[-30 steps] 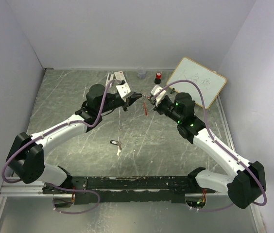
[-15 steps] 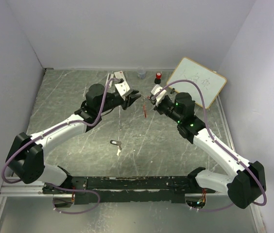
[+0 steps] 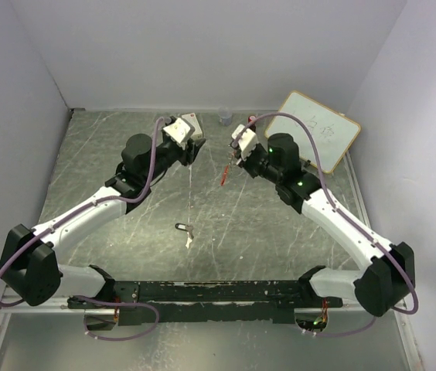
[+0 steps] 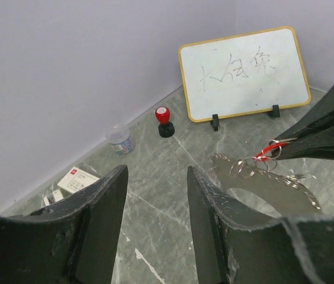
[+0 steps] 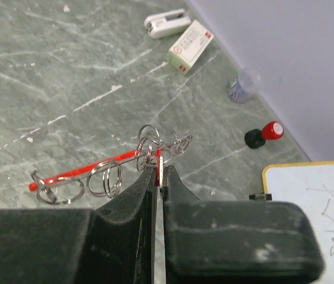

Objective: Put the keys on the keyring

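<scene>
The keyring [image 5: 84,171] hangs over the far middle of the worktop [image 3: 110,147]. The right gripper [image 5: 158,173] pinches it at its cluster of silver rings, probably so the red strip and loops dangle free for threading. The left gripper [image 4: 155,171] faces it from near by, fingers spread and holding nothing. A dark-headed key [image 3: 182,227] lies near the worktop's middle, with a white scrap [image 3: 189,242] just beside it. Whether the red-headed key already sits among the rings is too small to tell, and I find it nowhere else.
</scene>
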### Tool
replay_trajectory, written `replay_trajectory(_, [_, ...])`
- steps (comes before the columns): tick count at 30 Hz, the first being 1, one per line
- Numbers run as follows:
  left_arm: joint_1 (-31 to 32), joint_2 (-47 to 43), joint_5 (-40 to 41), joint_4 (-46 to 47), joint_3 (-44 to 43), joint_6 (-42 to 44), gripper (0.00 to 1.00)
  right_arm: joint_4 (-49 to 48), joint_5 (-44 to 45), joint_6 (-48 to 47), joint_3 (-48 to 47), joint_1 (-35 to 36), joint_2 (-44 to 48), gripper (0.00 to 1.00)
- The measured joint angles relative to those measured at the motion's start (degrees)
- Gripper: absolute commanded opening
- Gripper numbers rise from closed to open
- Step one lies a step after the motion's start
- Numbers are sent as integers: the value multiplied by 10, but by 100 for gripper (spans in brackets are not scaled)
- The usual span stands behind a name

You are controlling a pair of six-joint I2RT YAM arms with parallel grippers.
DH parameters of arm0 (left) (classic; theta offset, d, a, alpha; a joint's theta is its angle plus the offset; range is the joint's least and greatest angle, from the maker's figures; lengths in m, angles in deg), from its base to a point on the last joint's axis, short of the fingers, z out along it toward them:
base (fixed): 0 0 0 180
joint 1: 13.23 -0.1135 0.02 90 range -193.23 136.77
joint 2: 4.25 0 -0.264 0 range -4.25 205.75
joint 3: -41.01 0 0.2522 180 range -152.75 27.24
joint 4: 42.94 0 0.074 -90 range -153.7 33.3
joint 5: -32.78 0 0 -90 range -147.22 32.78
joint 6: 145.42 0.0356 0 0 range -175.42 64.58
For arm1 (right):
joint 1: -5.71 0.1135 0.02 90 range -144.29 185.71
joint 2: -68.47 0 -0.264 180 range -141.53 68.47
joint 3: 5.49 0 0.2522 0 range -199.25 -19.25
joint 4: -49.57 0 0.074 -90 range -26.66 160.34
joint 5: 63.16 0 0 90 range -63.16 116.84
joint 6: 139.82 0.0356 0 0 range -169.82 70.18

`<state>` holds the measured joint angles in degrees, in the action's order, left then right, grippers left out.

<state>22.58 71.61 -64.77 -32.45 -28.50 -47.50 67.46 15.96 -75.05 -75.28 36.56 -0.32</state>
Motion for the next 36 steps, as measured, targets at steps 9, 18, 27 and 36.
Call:
replay_trajectory(9, [0, -4, 15, -16, 22, -13, 53, 168, 76, 0, -144, 27, -127, 0])
replay_trajectory(18, [0, -4, 25, -35, 22, -15, 52, 326, 110, 37, -279, 34, -245, 0])
replay_trajectory(27, [-1, -7, 60, -44, 23, -22, 51, 377, 111, 68, -304, 34, -275, 0])
replay_trajectory(36, [-4, -31, 126, -44, 31, -55, 51, 442, 80, 91, -371, 34, -345, 0])
